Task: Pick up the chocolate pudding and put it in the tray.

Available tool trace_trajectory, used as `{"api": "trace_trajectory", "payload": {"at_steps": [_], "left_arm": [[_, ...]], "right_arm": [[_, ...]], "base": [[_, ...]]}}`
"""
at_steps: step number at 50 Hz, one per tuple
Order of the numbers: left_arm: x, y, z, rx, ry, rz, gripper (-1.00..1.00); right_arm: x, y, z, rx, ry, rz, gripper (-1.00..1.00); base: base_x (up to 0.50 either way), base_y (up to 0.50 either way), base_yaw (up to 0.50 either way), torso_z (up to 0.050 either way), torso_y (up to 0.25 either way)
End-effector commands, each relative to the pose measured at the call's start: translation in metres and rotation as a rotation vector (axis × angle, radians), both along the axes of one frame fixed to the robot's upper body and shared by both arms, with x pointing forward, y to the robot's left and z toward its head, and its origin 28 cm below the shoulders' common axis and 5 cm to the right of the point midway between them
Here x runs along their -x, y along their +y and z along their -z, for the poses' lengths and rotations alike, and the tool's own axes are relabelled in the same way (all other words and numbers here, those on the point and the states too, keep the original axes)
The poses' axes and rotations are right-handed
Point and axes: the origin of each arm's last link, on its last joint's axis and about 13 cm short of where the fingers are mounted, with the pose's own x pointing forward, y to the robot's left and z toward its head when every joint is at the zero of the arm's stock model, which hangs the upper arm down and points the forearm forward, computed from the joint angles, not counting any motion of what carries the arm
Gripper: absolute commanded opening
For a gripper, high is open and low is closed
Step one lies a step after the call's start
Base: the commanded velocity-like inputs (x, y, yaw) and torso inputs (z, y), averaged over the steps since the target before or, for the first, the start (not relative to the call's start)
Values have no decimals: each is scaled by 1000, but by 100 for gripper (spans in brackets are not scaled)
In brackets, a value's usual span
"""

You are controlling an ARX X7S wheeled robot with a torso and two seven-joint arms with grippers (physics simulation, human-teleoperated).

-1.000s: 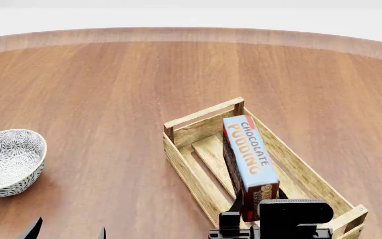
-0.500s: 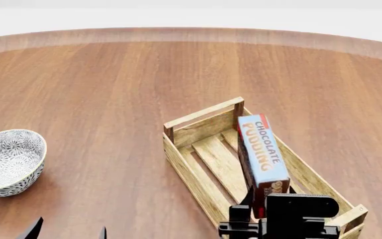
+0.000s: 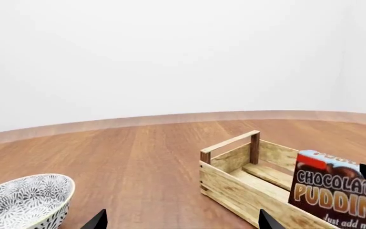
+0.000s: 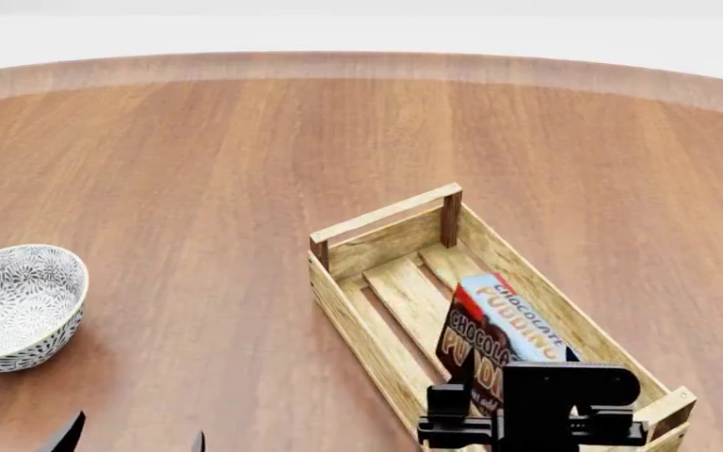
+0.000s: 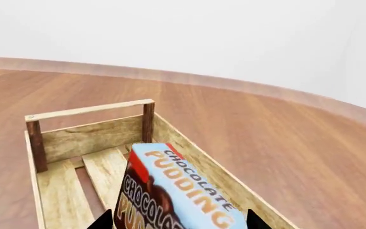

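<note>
One chocolate pudding carton [image 4: 503,337] sits inside the slatted wood tray [image 4: 361,318], tilted, near end toward the right gripper [image 4: 531,414]. Right gripper fingertips flank the carton's near end; gripping or just beside, cannot tell. Left gripper [image 4: 133,439] low at frame edge, fingertips spread apart, holding nothing. Patterned bowl [image 4: 12,305] well apart, on the wooden table [image 4: 211,160].

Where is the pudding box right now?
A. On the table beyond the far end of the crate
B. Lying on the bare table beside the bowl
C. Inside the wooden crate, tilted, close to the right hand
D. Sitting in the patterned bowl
C: the pudding box sits tilted between the walls of the crate, just ahead of the right hand, while the bowl stands apart, holding nothing.
</note>
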Motion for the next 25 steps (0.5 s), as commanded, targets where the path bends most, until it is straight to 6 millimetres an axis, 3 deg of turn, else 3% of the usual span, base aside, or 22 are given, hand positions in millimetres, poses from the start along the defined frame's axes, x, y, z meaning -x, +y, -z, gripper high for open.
{"api": "trace_trajectory", "payload": {"at_steps": [1, 18, 25], "left_arm": [[0, 0, 0, 0, 0, 1, 100], [0, 0, -1, 1, -1, 0, 100], [5, 2, -11, 12, -31, -6, 100]], "right_arm": [[0, -1, -2, 14, -7, 3, 100], [2, -3, -5, 5, -8, 12, 100], [9, 0, -17, -44, -74, -1, 100]], "base": [[0, 0, 0, 0, 0], [0, 0, 0, 0, 0], [0, 0, 0, 0, 0]]}}
